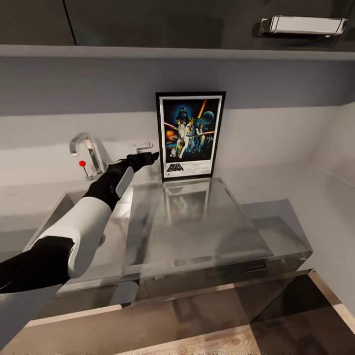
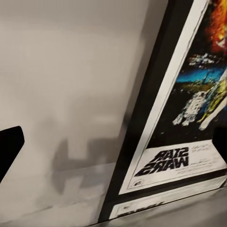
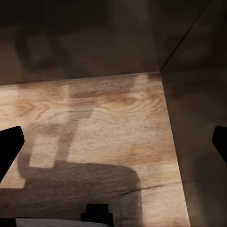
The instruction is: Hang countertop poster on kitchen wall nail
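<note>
Grey countertop [image 1: 276, 197] carries the poster [image 1: 191, 134] upright at its back edge; thin, stiff, light. Left tool [image 1: 148, 158], spread, nears its side edge.

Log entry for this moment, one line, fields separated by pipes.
phase: reach | left gripper: open, at left edge of poster, contact unclear | poster: upright on kitchen countertop against wall | right gripper: open, over wood floor

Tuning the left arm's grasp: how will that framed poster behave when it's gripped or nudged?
The poster probably stays stiff: its thin black frame holds a flat rectangle. It stands upright against the wall on the kitchen countertop, so a nudge from the left gripper may tip it. It could also slide, since the glossy slab mirrors it.
</note>
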### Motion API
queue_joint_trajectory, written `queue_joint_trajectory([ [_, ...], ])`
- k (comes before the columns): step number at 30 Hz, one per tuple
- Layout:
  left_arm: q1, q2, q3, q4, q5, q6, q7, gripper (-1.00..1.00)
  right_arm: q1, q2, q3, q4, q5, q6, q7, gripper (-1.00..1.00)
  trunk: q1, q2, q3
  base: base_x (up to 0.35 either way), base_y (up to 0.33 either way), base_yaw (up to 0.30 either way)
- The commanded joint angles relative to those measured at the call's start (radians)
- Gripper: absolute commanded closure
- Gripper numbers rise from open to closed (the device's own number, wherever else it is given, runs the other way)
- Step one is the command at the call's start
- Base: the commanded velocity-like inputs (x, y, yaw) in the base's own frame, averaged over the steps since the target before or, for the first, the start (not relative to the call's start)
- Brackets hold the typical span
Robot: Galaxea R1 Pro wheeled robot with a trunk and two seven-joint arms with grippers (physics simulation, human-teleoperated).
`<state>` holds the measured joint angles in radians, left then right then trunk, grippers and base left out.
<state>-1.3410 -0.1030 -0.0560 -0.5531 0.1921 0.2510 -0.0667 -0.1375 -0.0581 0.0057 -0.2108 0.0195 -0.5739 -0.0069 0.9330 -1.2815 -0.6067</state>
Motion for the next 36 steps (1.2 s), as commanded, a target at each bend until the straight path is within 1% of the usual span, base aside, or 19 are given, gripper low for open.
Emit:
queue_joint_trajectory([
  [1, -0.001, 0.000, -0.002, -0.002, 0.011, 0.005, 0.001, -1.00, -0.001, 0.000, 0.000, 0.001, 0.002, -0.003, -0.001, -1.00, 0.000, -0.001, -0.003, 0.000, 0.000, 0.000],
  [3, -0.001, 0.000, 0.012, -0.005, 0.021, 0.004, 0.002, -1.00, -0.001, 0.000, 0.000, 0.001, 0.002, -0.003, -0.001, -1.00, 0.000, -0.001, -0.006, 0.000, 0.000, 0.000],
  [6, -0.001, 0.002, 0.046, -0.010, 0.053, 0.005, -0.001, -1.00, -0.001, 0.000, 0.000, 0.001, 0.002, -0.003, -0.001, -1.00, 0.000, -0.001, -0.011, 0.000, 0.000, 0.000],
  [8, -0.001, 0.002, 0.055, -0.014, 0.067, 0.007, -0.004, -1.00, -0.001, 0.000, 0.000, 0.001, 0.002, -0.003, -0.001, -1.00, 0.000, -0.001, -0.014, 0.000, 0.000, 0.000],
  [10, -0.001, 0.002, 0.058, -0.016, 0.072, 0.007, -0.007, -1.00, -0.001, 0.000, 0.000, 0.001, 0.002, -0.003, -0.001, -1.00, 0.000, -0.001, -0.017, 0.000, 0.000, 0.000],
  [13, -0.001, 0.001, 0.062, -0.018, 0.079, 0.009, -0.038, -1.00, 0.000, 0.000, 0.000, 0.001, 0.002, -0.003, -0.001, -1.00, 0.000, -0.001, -0.022, 0.000, 0.000, 0.000],
  [15, -0.002, 0.001, 0.063, -0.018, 0.080, 0.009, -0.074, -1.00, 0.000, 0.000, 0.000, 0.001, 0.002, -0.003, -0.001, -1.00, 0.000, -0.001, -0.025, 0.000, 0.000, 0.000],
  [16, -0.004, 0.000, 0.063, -0.019, 0.079, 0.010, -0.123, -1.00, 0.000, 0.000, 0.000, 0.001, 0.002, -0.003, -0.001, -1.00, 0.000, -0.001, -0.027, 0.000, 0.000, 0.000],
  [17, -0.006, 0.001, 0.063, -0.019, 0.078, 0.014, -0.148, -1.00, 0.000, 0.000, 0.000, 0.001, 0.002, -0.003, -0.001, -1.00, 0.000, -0.001, -0.028, 0.000, 0.000, 0.000],
  [18, -0.014, 0.002, 0.063, -0.019, 0.078, 0.047, -0.192, -1.00, 0.000, 0.000, 0.000, 0.001, 0.002, -0.003, -0.001, -1.00, 0.000, -0.001, -0.030, 0.000, 0.000, 0.000],
  [19, -0.018, 0.003, 0.063, -0.020, 0.077, 0.069, -0.208, -1.00, -0.001, 0.000, 0.000, 0.001, 0.002, -0.003, -0.001, -1.00, 0.000, -0.001, -0.031, 0.000, 0.000, 0.000],
  [21, -0.025, 0.006, 0.064, -0.048, 0.076, 0.149, -0.246, -1.00, -0.001, 0.000, 0.000, 0.001, 0.002, -0.003, -0.001, -1.00, 0.000, -0.001, -0.035, 0.000, 0.000, 0.000],
  [24, -0.029, 0.008, 0.064, -0.079, 0.075, 0.189, -0.262, -1.00, -0.001, 0.001, 0.000, 0.001, 0.002, -0.005, -0.001, -1.00, 0.000, -0.001, -0.039, 0.000, 0.000, 0.000],
  [27, -0.036, 0.009, 0.064, -0.095, 0.075, 0.205, -0.269, -1.00, 0.000, 0.001, 0.000, 0.001, 0.002, -0.005, -0.001, -1.00, 0.000, -0.001, -0.044, 0.000, 0.000, 0.000],
  [31, -0.042, 0.016, 0.064, -0.119, 0.074, 0.213, -0.273, -1.00, 0.000, 0.001, 0.000, 0.001, 0.002, -0.006, -0.002, -1.00, 0.000, -0.001, -0.051, 0.000, 0.000, 0.000],
  [34, -0.046, 0.022, 0.064, -0.162, 0.072, 0.219, -0.274, -1.00, 0.000, 0.001, 0.000, 0.001, 0.002, -0.006, -0.002, -1.00, 0.000, -0.001, -0.055, 0.000, 0.000, 0.000],
  [36, -0.046, 0.023, 0.064, -0.184, 0.071, 0.239, -0.274, -1.00, 0.000, 0.001, 0.000, 0.001, 0.003, -0.006, -0.002, -1.00, 0.000, -0.001, -0.059, 0.000, 0.000, 0.000],
])
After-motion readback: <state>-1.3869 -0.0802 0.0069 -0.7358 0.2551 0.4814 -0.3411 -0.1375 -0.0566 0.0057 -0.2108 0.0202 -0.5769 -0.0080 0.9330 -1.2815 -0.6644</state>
